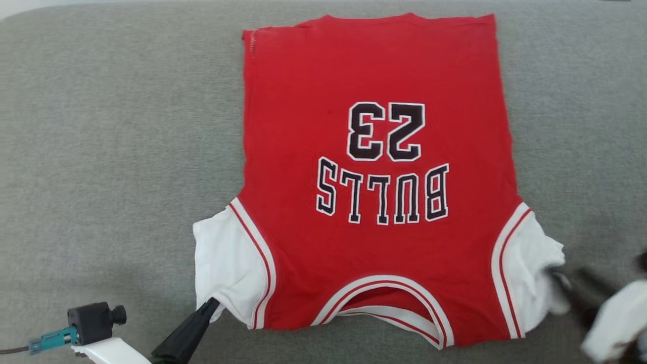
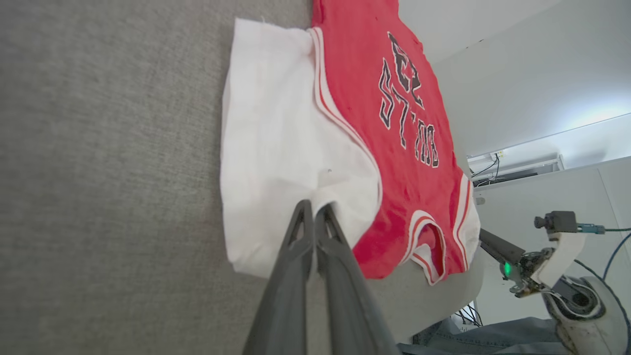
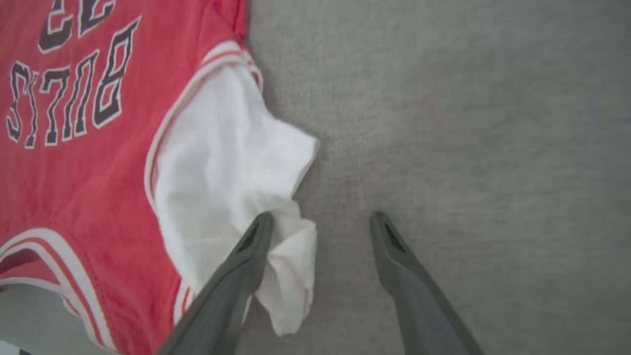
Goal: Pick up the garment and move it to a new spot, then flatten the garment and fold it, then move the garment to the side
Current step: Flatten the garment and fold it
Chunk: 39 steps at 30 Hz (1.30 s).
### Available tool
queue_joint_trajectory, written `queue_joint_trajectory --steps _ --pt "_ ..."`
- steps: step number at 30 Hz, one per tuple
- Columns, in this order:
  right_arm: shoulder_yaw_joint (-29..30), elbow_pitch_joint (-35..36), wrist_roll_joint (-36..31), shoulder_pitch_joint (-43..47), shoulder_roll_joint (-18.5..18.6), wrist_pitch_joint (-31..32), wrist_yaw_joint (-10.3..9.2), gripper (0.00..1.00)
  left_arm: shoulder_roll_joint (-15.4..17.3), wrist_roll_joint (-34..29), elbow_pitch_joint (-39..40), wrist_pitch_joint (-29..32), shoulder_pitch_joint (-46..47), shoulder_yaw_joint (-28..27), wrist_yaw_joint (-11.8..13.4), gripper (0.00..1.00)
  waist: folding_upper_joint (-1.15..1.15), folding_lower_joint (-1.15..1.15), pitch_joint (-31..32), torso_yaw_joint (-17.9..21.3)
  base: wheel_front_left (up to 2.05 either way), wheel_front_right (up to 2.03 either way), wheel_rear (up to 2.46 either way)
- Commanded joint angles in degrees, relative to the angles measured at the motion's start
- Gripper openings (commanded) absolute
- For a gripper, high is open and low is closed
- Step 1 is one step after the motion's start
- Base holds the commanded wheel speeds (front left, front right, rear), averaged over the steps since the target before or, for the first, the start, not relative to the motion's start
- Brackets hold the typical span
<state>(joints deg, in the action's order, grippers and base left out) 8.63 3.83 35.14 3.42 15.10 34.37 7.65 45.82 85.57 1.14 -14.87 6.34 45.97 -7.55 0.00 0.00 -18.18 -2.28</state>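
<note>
The garment (image 1: 374,167), a red jersey with white sleeves and "BULLS 23" lettering, lies spread flat on the grey surface, collar toward me. My left gripper (image 1: 211,305) is shut on the lower corner of the garment's left white sleeve (image 2: 276,148), its fingertips (image 2: 306,212) pressed together on the cloth. Blurred at the lower right, my right gripper (image 1: 568,285) stands open beside the crumpled right sleeve (image 3: 231,172). Its left finger (image 3: 256,236) touches the sleeve's rumpled edge and the other finger (image 3: 389,241) is over bare grey fabric. The garment (image 3: 88,162) fills the left of that view.
Grey woven cloth covers the surface (image 1: 101,151), with open room left and right of the garment. Its near edge (image 2: 443,296) runs close below the collar. Beyond it are my right arm (image 2: 557,256), white cabinets and cables.
</note>
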Motion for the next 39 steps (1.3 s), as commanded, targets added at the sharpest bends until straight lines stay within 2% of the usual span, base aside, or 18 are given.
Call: queue_joint_trajectory --steps 1,4,7,11,15,19,23,25,29,34,38,39 --pt "2.91 3.85 0.24 -0.54 1.82 0.98 -0.19 1.00 -0.04 -0.64 0.44 -0.27 0.71 0.26 0.13 0.00 0.00 0.00 0.26 -0.59 0.00 0.00 0.00" --pt "7.13 9.74 0.03 -2.98 4.10 3.63 -0.16 1.00 0.20 -1.62 0.90 -0.33 1.20 0.79 0.13 0.00 0.00 0.00 0.06 -1.50 0.00 0.00 0.00" --pt "9.51 12.10 -1.02 -6.13 5.13 5.67 -0.16 1.00 0.06 -2.31 1.50 -0.36 2.11 1.05 0.13 0.00 0.00 0.00 -0.47 -2.30 0.00 0.00 0.00" --pt "10.14 11.28 -3.67 -16.99 6.48 9.88 -0.16 1.00 -0.54 -3.26 2.48 -0.38 4.59 2.27 0.13 0.00 0.00 0.00 -2.61 -4.44 0.00 0.00 0.00" --pt "6.22 5.42 -7.72 -30.00 7.29 13.89 -0.16 1.00 -1.88 -4.40 2.81 -0.37 8.39 4.22 0.13 0.00 0.00 0.00 -5.61 -7.54 0.00 0.00 0.00" --pt "2.35 -4.05 -12.21 -42.91 7.65 18.24 -0.15 1.00 -3.33 -4.93 2.46 -0.38 11.81 5.53 0.13 0.00 0.00 0.00 -8.46 -10.45 0.00 0.00 0.00" --pt "0.63 -13.74 -18.45 -53.30 9.07 21.39 -0.16 1.00 -4.53 -5.48 2.59 -0.39 14.47 7.02 0.13 0.00 0.00 0.00 -11.60 -13.20 0.00 0.00 0.00" --pt "1.61 -18.82 -21.11 -57.26 9.04 23.61 -0.16 1.00 -5.28 -5.86 2.51 -0.39 15.76 7.46 0.13 0.00 0.00 0.00 -13.06 -14.35 0.00 0.00 0.00" --pt "2.80 -24.97 -26.69 -63.05 10.08 26.63 -0.16 1.00 -6.50 -6.03 2.44 -0.39 18.17 8.77 0.13 0.00 0.00 0.00 -15.63 -16.58 0.00 0.00 0.00" --pt "5.95 -29.70 -31.80 -67.45 8.66 27.82 -0.16 1.00 -7.66 -5.96 2.53 -0.39 20.80 9.77 0.13 0.00 0.00 0.00 -18.35 -18.05 0.00 0.00 0.00" --pt "6.48 -32.16 -33.11 -67.86 6.12 28.27 -0.15 1.00 -8.26 -5.78 2.25 -0.40 21.94 10.32 0.13 0.00 0.00 0.00 -19.05 -18.16 0.00 0.00 0.00" --pt "6.51 -32.71 -33.25 -67.87 5.75 28.47 -0.15 0.73 -8.33 -5.73 2.10 -0.40 22.09 10.41 0.13 0.00 0.00 0.00 -19.09 -18.09 0.00 0.00 0.00"
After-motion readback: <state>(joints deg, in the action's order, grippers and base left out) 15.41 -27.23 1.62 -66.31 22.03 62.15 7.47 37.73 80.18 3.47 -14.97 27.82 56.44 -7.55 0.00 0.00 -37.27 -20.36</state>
